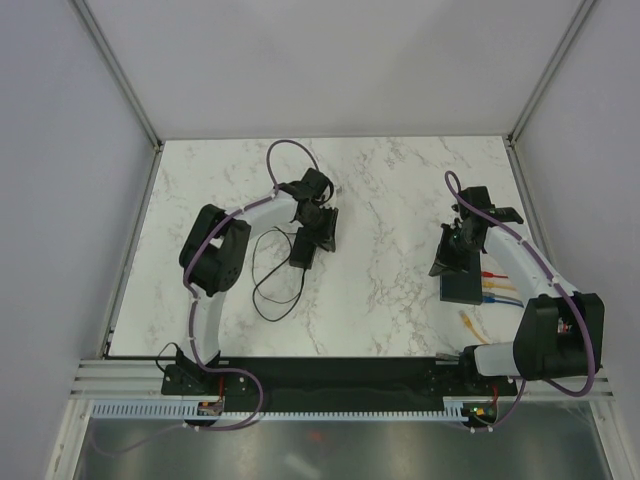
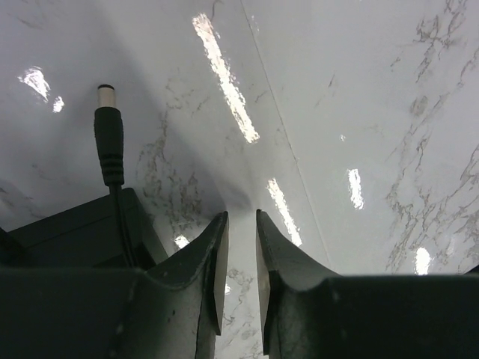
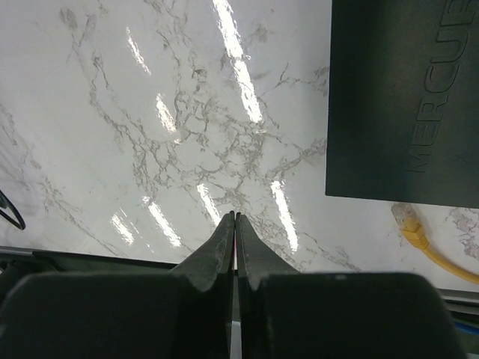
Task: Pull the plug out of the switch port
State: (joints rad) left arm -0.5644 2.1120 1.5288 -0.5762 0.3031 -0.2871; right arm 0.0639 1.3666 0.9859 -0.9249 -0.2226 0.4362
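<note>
Left gripper [image 2: 241, 217], jaws slightly apart and empty; black barrel plug [image 2: 109, 142] at ten o'clock, lying free on white marble table [image 2: 359, 112]. Right gripper [image 3: 235, 217], fingers together, empty; flat black switch [image 3: 404, 97] at one o'clock. Pull judged complete; next, lift clear without snagging thin black cord [image 2: 122, 224].

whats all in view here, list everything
switch: one, black, right side of the table, beside the right gripper
power brick: one, black, left of centre, at the left gripper
thin cord: one, black, looped in front of the brick
barrel plug: one, black with a silver tip, plugged into nothing
red and blue cables: about three, at the switch's right edge
yellow cables: two, one at the switch's right edge, the other with its end loose on the table near the switch
table: one, white marble
left gripper: slightly open, empty
right gripper: shut, empty
</note>
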